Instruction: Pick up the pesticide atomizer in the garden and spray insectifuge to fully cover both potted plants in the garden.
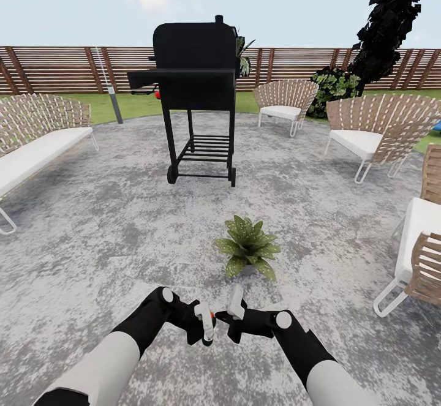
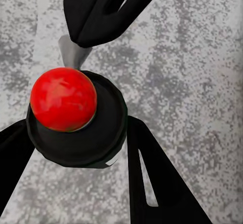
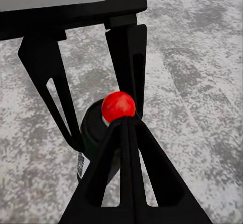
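My left gripper [image 1: 205,327] is shut on the pesticide atomizer [image 1: 207,329], a slim dark bottle with a white patch, held low in front of me. In the left wrist view the atomizer [image 2: 101,135] is a black bottle with a round red knob between my two fingers. My right gripper [image 1: 218,317] is shut, its joined fingertips [image 3: 124,127] right at the red knob of the atomizer [image 3: 118,106]. One potted plant [image 1: 248,248], a low rosette of speckled green leaves, sits on the patio just beyond both grippers. The second plant is partly hidden behind the black grill.
A black grill [image 1: 195,75] stands on the round grey stone patio [image 1: 110,222] straight ahead. Wicker chairs [image 1: 373,133] ring the right side and a wicker sofa [image 1: 37,142] the left. A grey bollard light [image 1: 114,103], the lawn and a slatted fence [image 1: 61,66] lie behind.
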Controlling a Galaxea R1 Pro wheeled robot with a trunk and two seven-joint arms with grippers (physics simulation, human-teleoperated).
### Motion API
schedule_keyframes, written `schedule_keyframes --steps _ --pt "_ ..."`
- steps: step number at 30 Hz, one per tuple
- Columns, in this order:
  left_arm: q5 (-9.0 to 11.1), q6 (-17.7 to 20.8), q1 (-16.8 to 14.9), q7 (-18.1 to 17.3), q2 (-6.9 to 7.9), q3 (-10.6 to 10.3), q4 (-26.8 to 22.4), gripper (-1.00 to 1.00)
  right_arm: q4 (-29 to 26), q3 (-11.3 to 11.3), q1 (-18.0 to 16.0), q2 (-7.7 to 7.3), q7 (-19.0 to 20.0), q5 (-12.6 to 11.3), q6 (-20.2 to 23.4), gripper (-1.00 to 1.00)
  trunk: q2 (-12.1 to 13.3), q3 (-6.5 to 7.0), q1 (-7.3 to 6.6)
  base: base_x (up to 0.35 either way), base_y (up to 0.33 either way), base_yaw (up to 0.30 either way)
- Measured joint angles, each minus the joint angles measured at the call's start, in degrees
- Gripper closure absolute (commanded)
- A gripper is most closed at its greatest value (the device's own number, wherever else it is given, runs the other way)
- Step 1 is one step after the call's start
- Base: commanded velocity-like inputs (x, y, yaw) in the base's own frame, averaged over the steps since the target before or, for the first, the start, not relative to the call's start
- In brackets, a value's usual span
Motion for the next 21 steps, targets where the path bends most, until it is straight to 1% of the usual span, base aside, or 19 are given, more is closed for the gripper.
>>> schedule_keyframes --steps 7,8,10,11,12,14,16,21 --pt "-0.24 0.07 0.00 0.25 0.15 -0.26 0.12 1.00 0.01 0.00 0.01 0.00 0.00 0.00 0.00 1.00 0.00 0.00 0.00 0.000 0.000 0.000" --pt "-0.40 0.11 0.00 0.42 0.41 -0.46 0.18 1.00 0.01 0.00 -0.01 0.00 0.00 0.00 0.00 1.00 0.00 0.00 0.00 0.000 0.000 0.000" --pt "-0.71 0.14 0.01 0.55 1.46 -0.46 1.23 1.00 0.01 0.00 0.00 0.00 0.00 0.00 0.00 1.00 0.00 0.00 0.00 0.000 0.000 0.000" --pt "-1.03 0.15 0.01 0.58 2.58 -0.48 2.45 1.00 0.01 0.00 0.00 0.00 0.00 0.00 0.00 1.00 0.00 0.00 0.00 0.000 0.000 0.000" --pt "-1.19 0.16 0.00 0.60 4.00 -0.52 3.23 1.00 0.01 0.00 -0.01 0.00 0.00 0.00 0.00 1.00 0.00 0.00 0.00 0.000 0.000 0.000" --pt "-1.21 0.14 -0.01 0.61 6.66 -0.48 3.91 1.00 0.01 0.00 -0.01 0.00 0.00 0.00 0.00 1.00 0.00 0.00 0.00 0.000 0.000 0.000" --pt "-1.28 0.07 -0.01 0.57 8.96 -0.25 4.11 1.00 0.05 0.04 -0.01 0.00 0.00 0.00 -0.01 1.00 0.00 0.00 0.00 0.000 0.000 0.000" --pt "-1.11 0.01 0.05 0.61 12.45 -0.14 4.48 1.00 0.13 0.09 0.00 -0.13 0.00 0.08 0.00 1.00 0.00 0.00 0.00 0.000 0.000 0.000"
